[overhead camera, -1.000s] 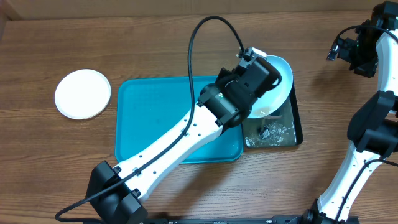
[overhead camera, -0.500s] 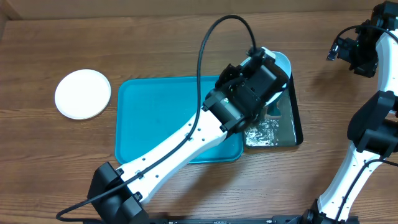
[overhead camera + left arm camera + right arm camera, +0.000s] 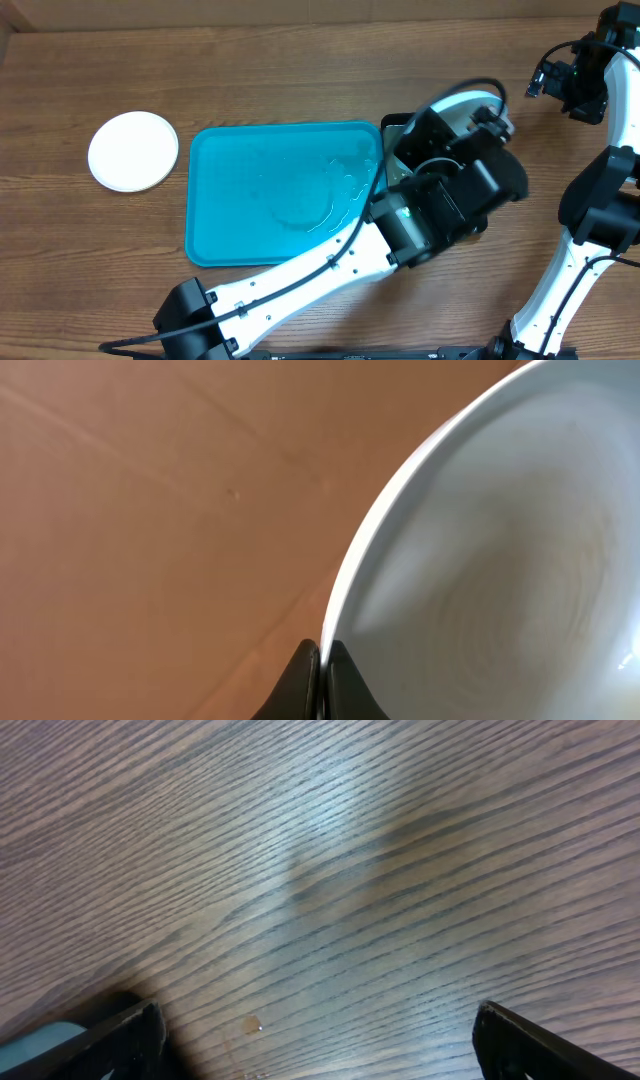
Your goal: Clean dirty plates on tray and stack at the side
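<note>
1. the left gripper [image 3: 321, 663] is pinched tight on the rim of the light blue plate [image 3: 500, 560]. its two dark fingers [image 3: 298, 685] meet on either side of the thin edge, at the bottom of the left wrist view.
2. that plate fills the right half of the view, its hollow facing the camera, with a faint cloudy film across the inside (water or residue, i cannot tell). behind it is a plain brown surface.
3. from overhead the left arm [image 3: 330, 265] reaches from the near-left edge across to the right. its bulky wrist sits over the black tray [image 3: 392, 125], of which only a corner and a little edge show. the held plate is partly hidden under the wrist there.
4. the teal tray [image 3: 250, 200] lies just left of the black tray, its floor showing a wet sheen and thin curved streaks toward its right side.
5. the white plate [image 3: 133, 151] rests alone on the table [image 3: 300, 70], left of the teal tray and apart from it.
6. the right gripper [image 3: 318, 1012] is spread wide, holding nothing, over wood grain with a small pale speck on it. overhead, the right arm [image 3: 585, 230] stands at the far right, well apart from both trays.
</note>
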`<state>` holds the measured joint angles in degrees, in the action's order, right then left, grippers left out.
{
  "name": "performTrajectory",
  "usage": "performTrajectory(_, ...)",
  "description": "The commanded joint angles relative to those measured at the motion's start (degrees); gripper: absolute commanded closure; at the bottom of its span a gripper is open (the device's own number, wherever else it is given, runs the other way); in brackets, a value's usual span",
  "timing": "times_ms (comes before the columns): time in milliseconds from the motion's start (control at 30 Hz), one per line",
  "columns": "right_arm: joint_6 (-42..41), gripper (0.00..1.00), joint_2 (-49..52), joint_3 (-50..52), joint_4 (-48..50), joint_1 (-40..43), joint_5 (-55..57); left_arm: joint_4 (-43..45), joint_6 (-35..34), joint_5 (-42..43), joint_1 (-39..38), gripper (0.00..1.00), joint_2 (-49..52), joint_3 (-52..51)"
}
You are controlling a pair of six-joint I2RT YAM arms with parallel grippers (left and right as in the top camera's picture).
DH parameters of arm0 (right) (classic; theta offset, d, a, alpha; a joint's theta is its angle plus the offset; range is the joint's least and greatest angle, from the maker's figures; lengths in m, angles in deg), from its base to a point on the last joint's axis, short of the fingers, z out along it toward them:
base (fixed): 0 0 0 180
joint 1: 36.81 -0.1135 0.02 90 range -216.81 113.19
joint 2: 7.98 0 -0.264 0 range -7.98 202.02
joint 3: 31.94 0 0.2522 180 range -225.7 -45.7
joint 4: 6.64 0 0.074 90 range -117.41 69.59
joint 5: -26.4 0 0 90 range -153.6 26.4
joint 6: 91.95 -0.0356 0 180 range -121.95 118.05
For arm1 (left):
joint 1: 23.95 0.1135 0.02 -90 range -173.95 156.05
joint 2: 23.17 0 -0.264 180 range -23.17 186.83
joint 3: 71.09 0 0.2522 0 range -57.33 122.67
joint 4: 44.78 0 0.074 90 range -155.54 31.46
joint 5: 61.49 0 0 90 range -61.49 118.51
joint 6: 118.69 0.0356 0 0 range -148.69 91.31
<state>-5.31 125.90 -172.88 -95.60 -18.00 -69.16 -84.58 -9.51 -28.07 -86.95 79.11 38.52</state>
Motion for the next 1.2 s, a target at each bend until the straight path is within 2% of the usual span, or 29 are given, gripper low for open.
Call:
performTrajectory(0, -0.11, 0.0, -1.31, -1.05, 0.17, 0.17, -0.04, 2.36, 5.09, -4.02, -2.03, 0.96, -0.39, 1.42)
performTrajectory(533, -0.11, 0.0, -1.31, -1.05, 0.2, 0.17, -0.07, 3.43, 0.94, -3.56, -1.25, 0.96, -0.39, 1.4)
performTrajectory(733, -0.11, 0.0, -1.31, -1.05, 0.2, 0.17, -0.04, -2.38, -12.52, 0.63, 1.16, 0.96, -0.39, 1.38)
performTrajectory(833, -0.11, 0.0, -1.31, -1.05, 0.2, 0.17, -0.04, -8.79, -23.23, 7.96, 3.82, 0.96, -0.39, 1.36)
performTrajectory(933, -0.11, 0.0, -1.31, -1.05, 0.2, 0.17, -0.04, -13.64, -34.12, 18.84, 8.2, 0.96, -0.37, 0.83)
performTrajectory(1000, -0.11, 0.0, -1.31, -1.05, 0.2, 0.17, -0.04, -14.95, -38.95, 27.96, 12.0, 0.96, -0.37, -0.11)
performTrajectory(1167, -0.11, 0.0, -1.31, -1.05, 0.2, 0.17, -0.07, -15.96, -41.51, 50.53, 21.94, 0.96, -0.2, -2.34)
